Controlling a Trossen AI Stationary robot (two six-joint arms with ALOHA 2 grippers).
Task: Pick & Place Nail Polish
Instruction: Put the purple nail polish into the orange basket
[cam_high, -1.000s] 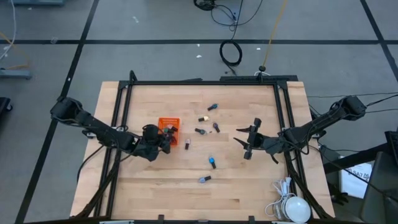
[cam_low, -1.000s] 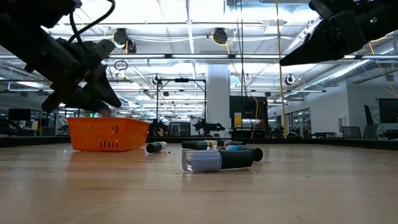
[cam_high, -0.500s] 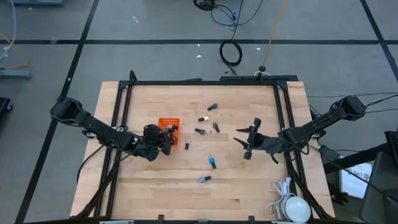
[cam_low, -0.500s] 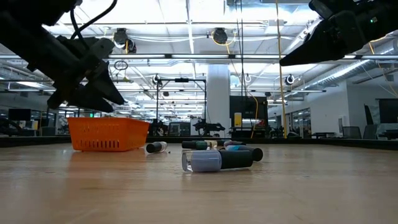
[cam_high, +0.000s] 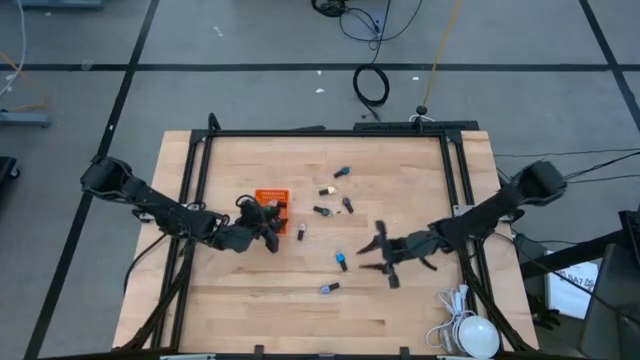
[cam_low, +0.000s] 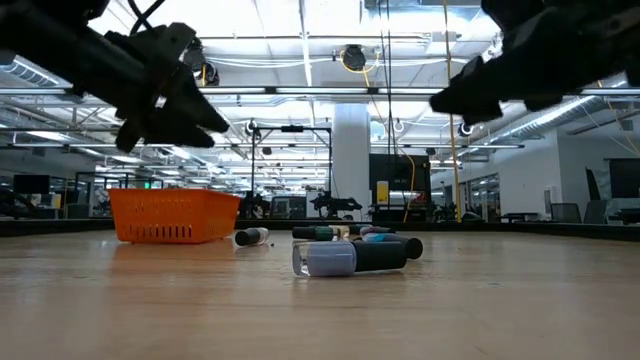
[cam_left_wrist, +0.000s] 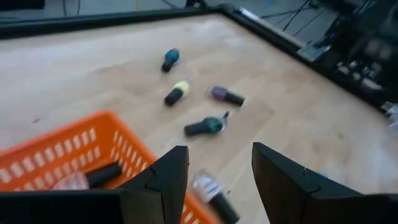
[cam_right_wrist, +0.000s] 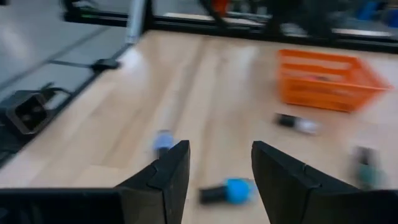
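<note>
Bottles of nail polish lie scattered across the wooden table (cam_high: 250, 290), and your job now is to pick the next one cleanly. Your right gripper (cam_high: 377, 254) hangs just beside the blue-capped bottle (cam_high: 341, 261), fingers spread apart and holding nothing; the right wrist view shows that same blue bottle (cam_right_wrist: 227, 190) lying on its side between the fingers' line of sight, with a paler bottle (cam_right_wrist: 163, 140) near it. Come down so the two fingers straddle the bottle across its narrow body rather than end to end, since a round bottle lying flat is likely to roll or squirt out if you pinch it off-centre. Lower until the fingertips nearly touch the wood before you close. Your left gripper (cam_high: 268, 228) sits at the near edge of the orange mesh basket (cam_high: 271, 195), its fingers also parted and empty; in its wrist view a bottle already lies inside the basket (cam_left_wrist: 93, 177) and another rests just outside it (cam_left_wrist: 211, 194). Keep that arm lifted clear of the basket rim so you do not nudge it. Several more bottles wait near the table's middle (cam_high: 335, 192), and one lies nearer the front edge (cam_high: 328, 288).
</note>
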